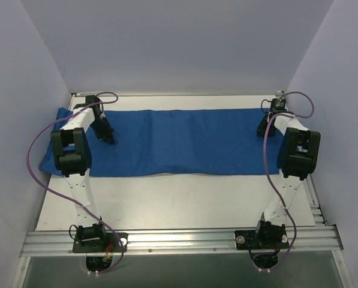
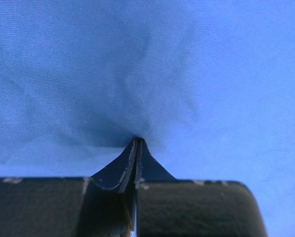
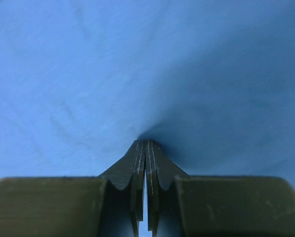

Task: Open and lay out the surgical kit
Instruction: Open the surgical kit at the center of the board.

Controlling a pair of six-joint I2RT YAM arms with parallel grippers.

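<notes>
The surgical kit shows only as its royal-blue cloth wrap (image 1: 184, 141), lying folded in a long band across the back of the table. My left gripper (image 1: 106, 136) presses down on the wrap near its left end. In the left wrist view the gripper (image 2: 137, 141) is shut, and the cloth (image 2: 211, 74) puckers into creases that run to its tips. My right gripper (image 1: 264, 128) sits on the wrap's right end. In the right wrist view the gripper (image 3: 146, 143) is shut, with the cloth (image 3: 63, 74) dimpled around the tips. What lies inside the wrap is hidden.
White table surface (image 1: 179, 201) lies bare in front of the wrap. White walls close in on the left, back and right. An aluminium rail (image 1: 184, 240) carries both arm bases at the near edge. Purple cables (image 1: 35, 156) loop beside each arm.
</notes>
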